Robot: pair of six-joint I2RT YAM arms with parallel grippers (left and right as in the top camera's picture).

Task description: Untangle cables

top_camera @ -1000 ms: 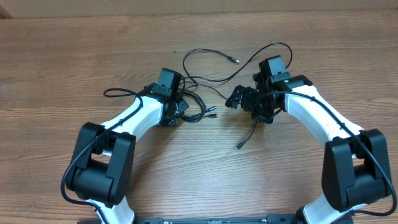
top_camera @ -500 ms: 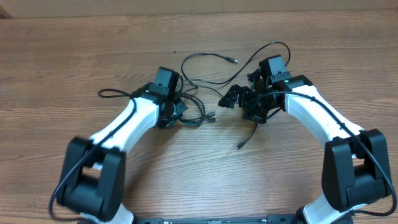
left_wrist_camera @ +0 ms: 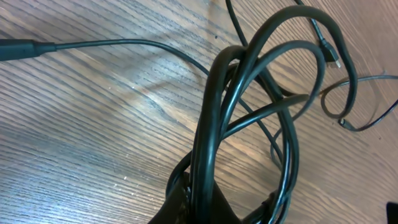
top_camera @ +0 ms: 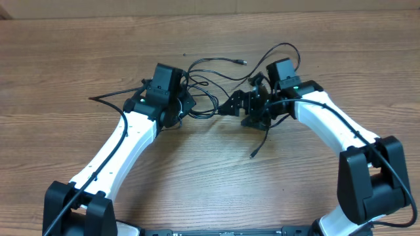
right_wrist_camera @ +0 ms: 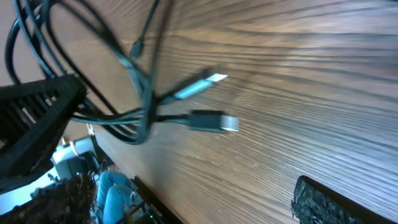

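Observation:
The cables (top_camera: 211, 73) are thin black cords looped in a knot at the middle of the wooden table. My left gripper (top_camera: 186, 107) is shut on a bunch of them; in the left wrist view the cables (left_wrist_camera: 249, 106) arch up from the closed left gripper (left_wrist_camera: 208, 202). My right gripper (top_camera: 241, 98) is open just right of the knot. In the right wrist view, cables (right_wrist_camera: 140, 109) with two silvery plug tips (right_wrist_camera: 214, 78) cross past the left finger (right_wrist_camera: 37, 124) of the right gripper (right_wrist_camera: 186, 168), which holds nothing. One loose cable end (top_camera: 252, 154) lies toward the front.
A cable tail (top_camera: 98, 98) stretches left of the left arm. The table's far edge (top_camera: 210, 14) runs along the top of the overhead view. Beyond the table's near edge, a person's blue-clad legs (right_wrist_camera: 106, 193) show in the right wrist view.
My left gripper has drawn the bunch of cables up off the table. The right gripper has stayed open and shifted left, closer to the knot.

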